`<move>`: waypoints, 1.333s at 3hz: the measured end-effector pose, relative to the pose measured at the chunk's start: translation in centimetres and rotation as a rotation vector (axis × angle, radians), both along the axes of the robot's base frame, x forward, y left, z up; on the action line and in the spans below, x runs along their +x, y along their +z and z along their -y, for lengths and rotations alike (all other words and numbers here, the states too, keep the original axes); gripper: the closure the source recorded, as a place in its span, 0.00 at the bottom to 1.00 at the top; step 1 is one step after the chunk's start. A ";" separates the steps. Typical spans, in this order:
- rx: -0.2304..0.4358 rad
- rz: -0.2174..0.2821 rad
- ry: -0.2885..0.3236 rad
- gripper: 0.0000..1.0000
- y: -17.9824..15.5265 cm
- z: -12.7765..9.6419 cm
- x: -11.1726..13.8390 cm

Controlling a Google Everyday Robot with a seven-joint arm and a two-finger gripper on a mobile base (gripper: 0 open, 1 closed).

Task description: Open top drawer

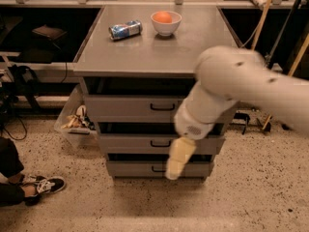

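Observation:
The top drawer is the uppermost of three grey drawers under a grey table top. It has a small black bar handle and sits pushed in. My gripper, cream-coloured and blurred, hangs in front of the two lower drawers, below and a little right of the top drawer's handle. It touches no handle. My white arm crosses in front of the right half of the drawers and hides that side.
A crushed can and a white bowl holding an orange stand on the table top. A clear bin sits on the floor at the left. A person's shoe is at the lower left. Sticks lean at the right.

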State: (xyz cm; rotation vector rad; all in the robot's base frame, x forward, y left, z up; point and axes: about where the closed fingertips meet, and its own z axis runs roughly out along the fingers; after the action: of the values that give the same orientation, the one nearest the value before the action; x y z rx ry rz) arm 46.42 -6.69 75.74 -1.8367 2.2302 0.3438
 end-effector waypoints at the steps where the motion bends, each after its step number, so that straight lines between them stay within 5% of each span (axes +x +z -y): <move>1: 0.048 -0.052 -0.003 0.00 -7.0 -5.4 2.8; 2: 0.064 -0.079 -0.015 0.00 -10.2 -7.0 4.0; 3: 0.008 -0.047 -0.069 0.00 -8.4 -4.0 5.8; 4: -0.070 0.029 -0.145 0.00 -4.8 -1.6 10.4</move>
State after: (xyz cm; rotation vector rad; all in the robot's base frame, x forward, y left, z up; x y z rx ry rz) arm 56.84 -5.06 70.94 -1.6880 2.3668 0.2144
